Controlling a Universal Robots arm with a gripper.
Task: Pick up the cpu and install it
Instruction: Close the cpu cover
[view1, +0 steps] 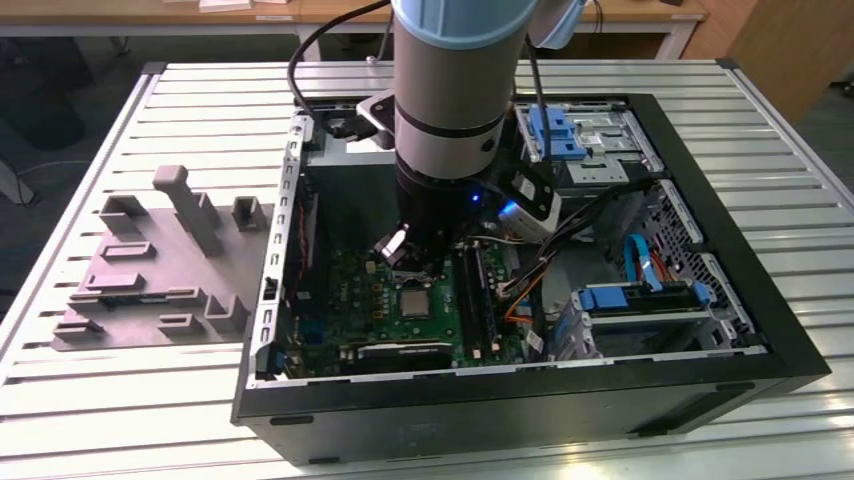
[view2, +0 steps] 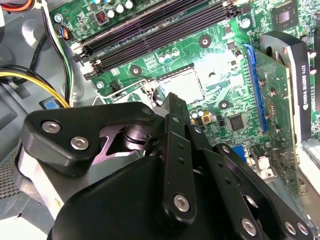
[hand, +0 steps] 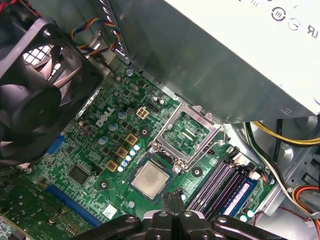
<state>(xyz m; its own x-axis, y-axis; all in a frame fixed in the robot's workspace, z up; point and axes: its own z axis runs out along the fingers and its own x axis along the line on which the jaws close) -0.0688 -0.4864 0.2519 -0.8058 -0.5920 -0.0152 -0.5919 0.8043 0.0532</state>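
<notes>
- Most of the job looks done: the cpu (hand: 150, 179) lies in its socket (hand: 131, 180) on the motherboard (hand: 100, 150), retention frame (hand: 186, 133) still raised.
- The pincer (hand: 175, 197) hovers just above it, fingers together, empty.

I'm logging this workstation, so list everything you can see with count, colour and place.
Computer case: one, black, open on the slatted table.
Motherboard: one, green, inside the case.
CPU: one, silvery, sitting in the socket.
Socket frame: one, metal, flipped open beside the CPU.
Memory slots: several, black, beside the socket.
Fan: one, black, inside the case.
Grey fixture: one, on the table at the exterior view's left.
Arm: one, grey, reaching into the case.
Gripper: one, black, fingers together just above the CPU.
</notes>
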